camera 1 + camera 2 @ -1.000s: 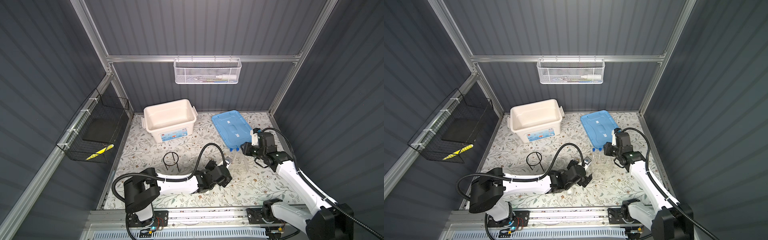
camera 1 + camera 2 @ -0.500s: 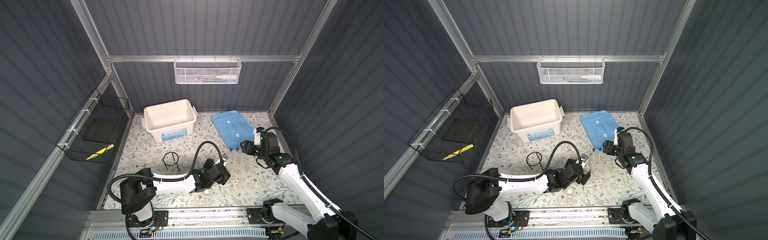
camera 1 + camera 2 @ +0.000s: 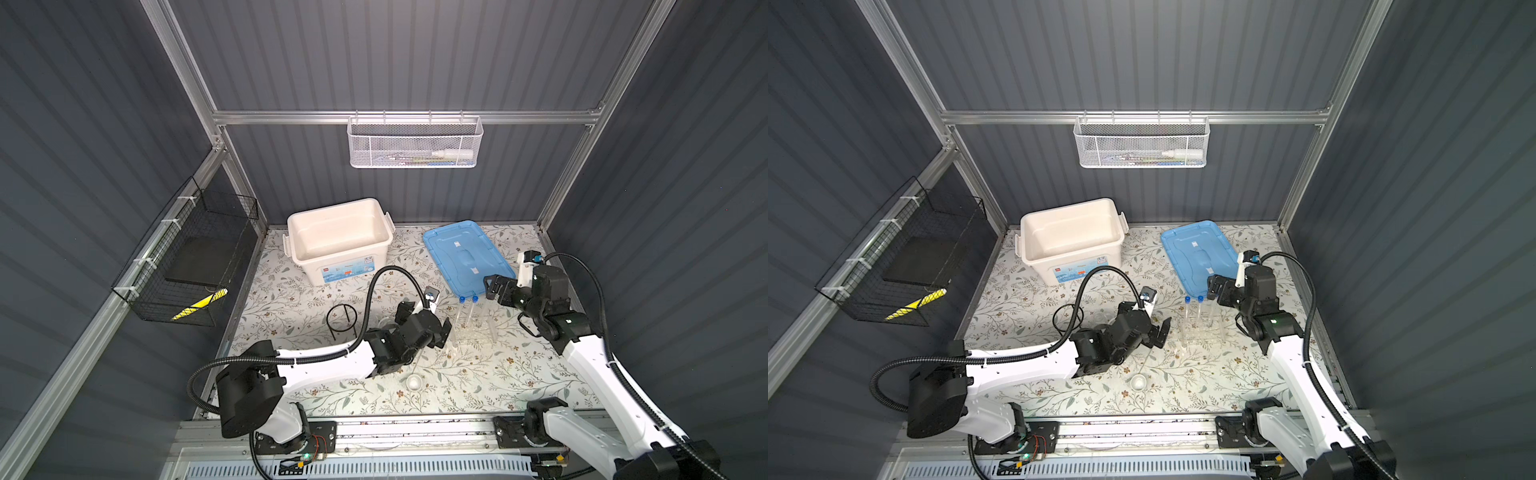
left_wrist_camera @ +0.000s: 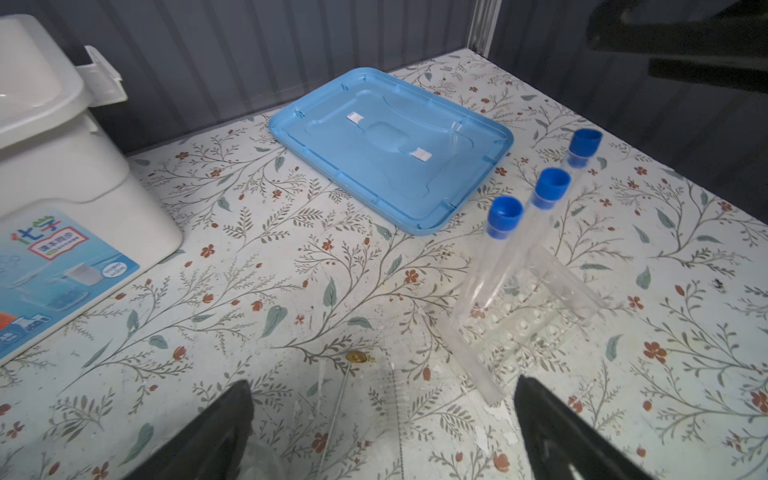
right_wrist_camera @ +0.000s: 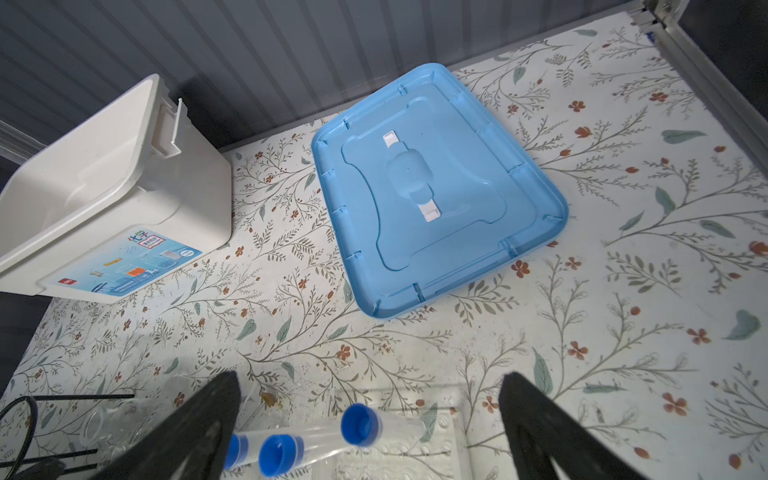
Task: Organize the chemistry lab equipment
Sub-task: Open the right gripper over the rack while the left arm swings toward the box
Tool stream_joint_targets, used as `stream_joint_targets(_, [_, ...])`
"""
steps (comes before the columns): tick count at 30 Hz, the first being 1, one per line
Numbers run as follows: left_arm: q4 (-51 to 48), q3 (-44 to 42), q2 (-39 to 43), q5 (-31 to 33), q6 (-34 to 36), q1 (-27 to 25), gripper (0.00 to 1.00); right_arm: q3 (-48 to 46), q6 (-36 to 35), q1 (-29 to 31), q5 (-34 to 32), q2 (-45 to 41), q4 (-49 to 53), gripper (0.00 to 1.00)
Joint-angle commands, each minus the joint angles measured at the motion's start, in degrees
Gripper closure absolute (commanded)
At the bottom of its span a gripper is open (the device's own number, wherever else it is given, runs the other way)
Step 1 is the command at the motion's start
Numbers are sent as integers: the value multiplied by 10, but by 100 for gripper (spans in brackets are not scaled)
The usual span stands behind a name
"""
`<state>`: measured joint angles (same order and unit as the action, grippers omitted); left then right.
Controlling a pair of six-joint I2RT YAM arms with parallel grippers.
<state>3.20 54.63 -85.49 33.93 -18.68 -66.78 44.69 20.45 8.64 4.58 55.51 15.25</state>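
Both of my hands are wide open and hold nothing. My left hand (image 3: pixel 426 322) is low, near the middle of the desk (image 3: pixel 291 299). Its fingers (image 4: pixel 208 440) point toward the clear tube rack (image 4: pixel 540 307). A thin glass rod (image 4: pixel 334 411) lies flat on the desk just in front of this hand.

Seen from above, the tube rack sits a little toward 3 o'clock from the middle of the desk, just beside my left hand. Three test tubes (image 4: pixel 505 216) with blue caps stand in it. They lean a bit. In both top views I can see only two of the caps.

My right hand (image 3: pixel 496 289) hangs over the tube tops, at about 2 o'clock. In the right wrist view two blue caps sit between my two fingers (image 5: pixel 199 419), with space on both sides. They touch neither finger.

The black ring stand (image 3: pixel 341 322) stands at 9 o'clock, well apart from the rack. The small white dish (image 3: pixel 414 381) sits at 6 o'clock, near the front edge.

The big white box (image 3: pixel 332 266) is at 11 o'clock with its top open. The blue lid (image 3: pixel 465 257) lies flat on the desk at 1 o'clock, apart from the box.
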Motion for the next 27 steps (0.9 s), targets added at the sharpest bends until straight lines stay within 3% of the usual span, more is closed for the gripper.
stream_joint_targets(1, [-53,27,7,45,-24,6,0,-6,-12,-4,17,-6,-25,1])
stream_joint_targets(10, [-126,38,47,123,-94,36,0,-24,-33,-15,32,-7,-59,1])
stream_joint_targets(15, [-228,72,75,179,-119,75,0,-30,-40,-29,43,-4,-70,1])
stream_joint_targets(23, [-311,100,155,179,-138,227,0,-28,-43,-53,66,10,-69,1])
stream_joint_targets(27, [-345,129,159,120,-120,349,0,-25,-41,-62,77,17,-71,1])
